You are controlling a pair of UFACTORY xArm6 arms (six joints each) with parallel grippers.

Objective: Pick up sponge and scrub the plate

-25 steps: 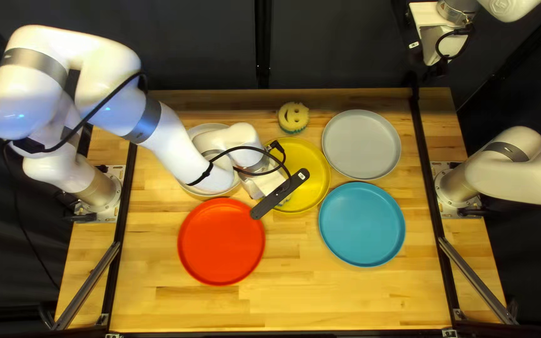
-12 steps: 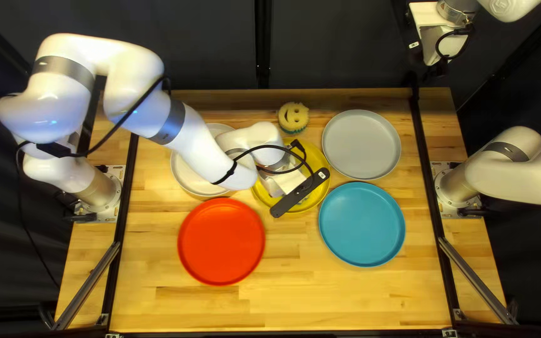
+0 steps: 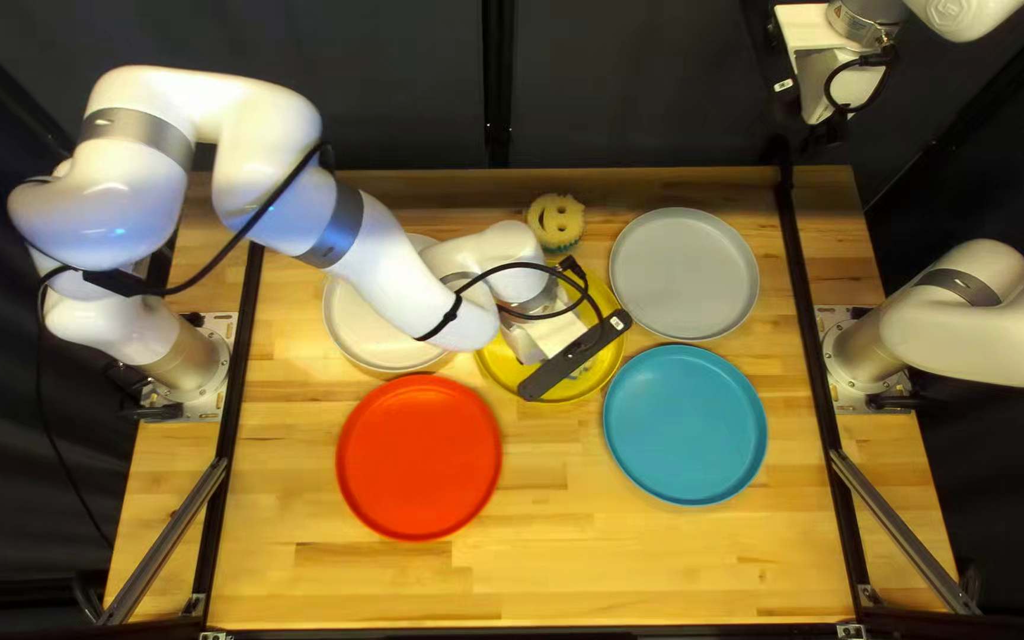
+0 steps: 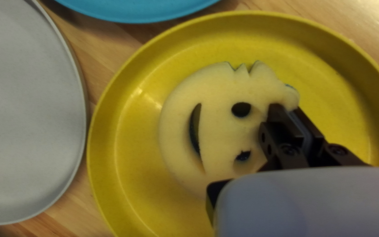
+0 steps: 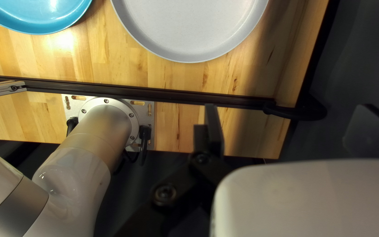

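Pinching the sponge (image 4: 218, 96) at its edge, the left gripper (image 4: 287, 109) has 2 fingers nearly together, within the yellow plate (image 4: 128, 131). Pick-up looks done; scrubbing probably remains, at least partly. The right gripper (image 5: 292, 107) gapes wide, holding nothing. Hidden: the sponge's underside, so contact with the plate is unclear.

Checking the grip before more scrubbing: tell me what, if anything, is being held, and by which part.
The left gripper holds the sponge by its rim, beyond the eye holes, opposite the mouth. The right gripper holds nothing.
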